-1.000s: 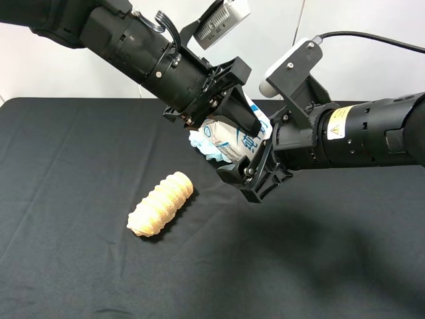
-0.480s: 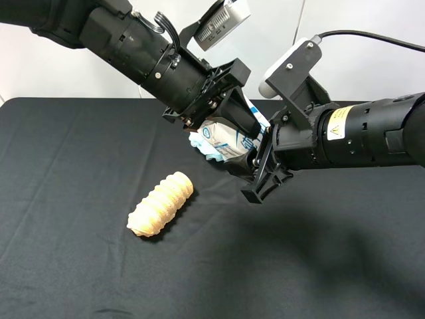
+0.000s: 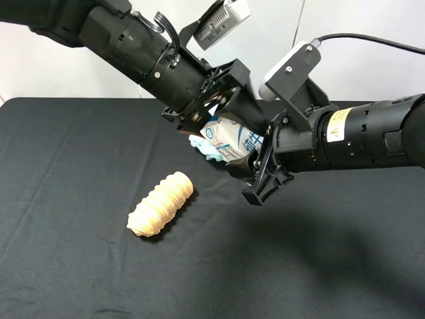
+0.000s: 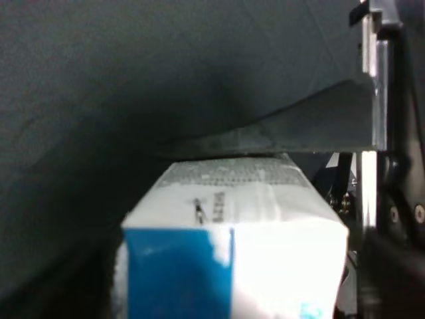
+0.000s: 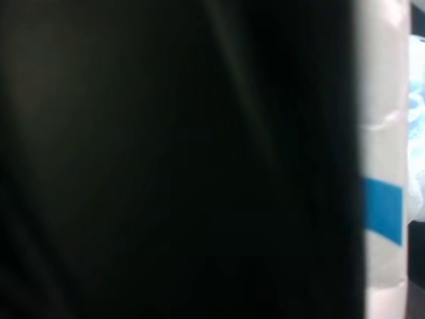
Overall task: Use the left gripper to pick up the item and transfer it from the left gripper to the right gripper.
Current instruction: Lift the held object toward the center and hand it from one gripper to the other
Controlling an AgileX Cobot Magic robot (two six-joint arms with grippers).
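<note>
Since the small drink carton [image 3: 231, 138] hangs aloft, long axis running from between the parted, loose-looking jaws of the left gripper [image 3: 232, 116] into the right gripper [image 3: 247, 174], that right claw, pinched shut on its end, seems alone to carry it.

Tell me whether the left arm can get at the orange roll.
Probably yes: the roll lies alone on the cloth, nothing between it and the left end effector. First it must back off the carton, which sits between its open jaws, gripped by the right end effector.
</note>
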